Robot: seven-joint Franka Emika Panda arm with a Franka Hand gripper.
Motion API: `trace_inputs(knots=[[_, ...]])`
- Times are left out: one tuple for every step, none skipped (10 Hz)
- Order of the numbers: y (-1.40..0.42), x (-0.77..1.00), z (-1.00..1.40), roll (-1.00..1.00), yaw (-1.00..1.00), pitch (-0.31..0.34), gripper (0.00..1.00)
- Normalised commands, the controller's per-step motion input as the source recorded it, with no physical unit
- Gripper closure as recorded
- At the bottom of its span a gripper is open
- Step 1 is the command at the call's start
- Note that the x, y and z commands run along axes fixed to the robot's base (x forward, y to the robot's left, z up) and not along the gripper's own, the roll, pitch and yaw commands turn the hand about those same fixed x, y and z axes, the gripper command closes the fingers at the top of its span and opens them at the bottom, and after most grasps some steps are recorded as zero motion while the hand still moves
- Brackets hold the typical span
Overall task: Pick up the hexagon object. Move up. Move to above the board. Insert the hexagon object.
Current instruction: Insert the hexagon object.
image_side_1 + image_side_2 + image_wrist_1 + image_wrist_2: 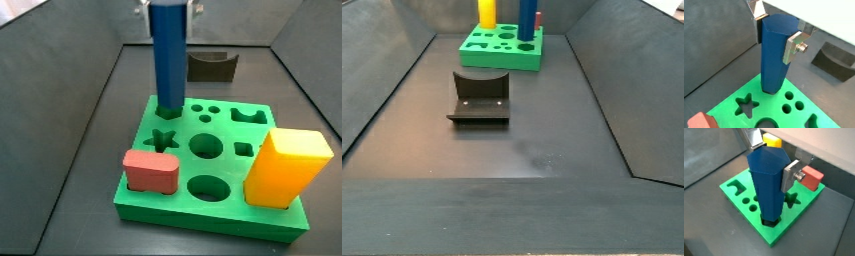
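The hexagon object (774, 55) is a tall blue peg that is upright, with its lower end just above a hole at a corner of the green board (734, 102). My gripper (776, 32) is shut on the peg's upper part, one silver finger on each side. Both wrist views show this: peg (767, 183), gripper (772, 160), board (734, 190). In a side view the peg (167, 55) is above the board's (201, 215) far left corner and the gripper (168, 8) is at its top. Another side view shows the peg (528, 18) above the far board (502, 55).
A short red block (151, 170) and a tall yellow block (287, 165) stand in the board. The dark fixture (211, 65) stands on the floor beyond the board; it also shows in the side view (480, 95). Dark walls enclose the floor.
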Motion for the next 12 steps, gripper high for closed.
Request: trace_inputs(knots=[[0.06,0.16,-0.65,0.15,0.0,-0.013,1.0],[0.0,0.01,-0.63,0.16,0.0,-0.053,1.0],[0.0,0.04,-0.59,0.12,-0.03,-0.074,1.0],[0.05,0.1,-0.66,0.18,-0.01,-0.031,1.0],[0.11,0.03,-0.68,0.24,-0.07,-0.039,1.0],[0.12,0.0,-0.74,0.29,-0.13,-0.057,1.0],[0.21,0.0,-0.71,0.26,-0.16,-0.017,1.0],[0.19,0.01,-0.69,0.23,-0.15,-0.003,1.0],[0.12,0.0,-0.67,0.22,-0.18,-0.037,1.0],[0.04,0.02,-0.69,0.23,-0.18,-0.044,1.0],[0.0,0.0,-0.72,0.3,-0.14,-0.084,1.0],[-0.02,0.0,-0.7,0.32,-0.07,-0.079,1.0]])
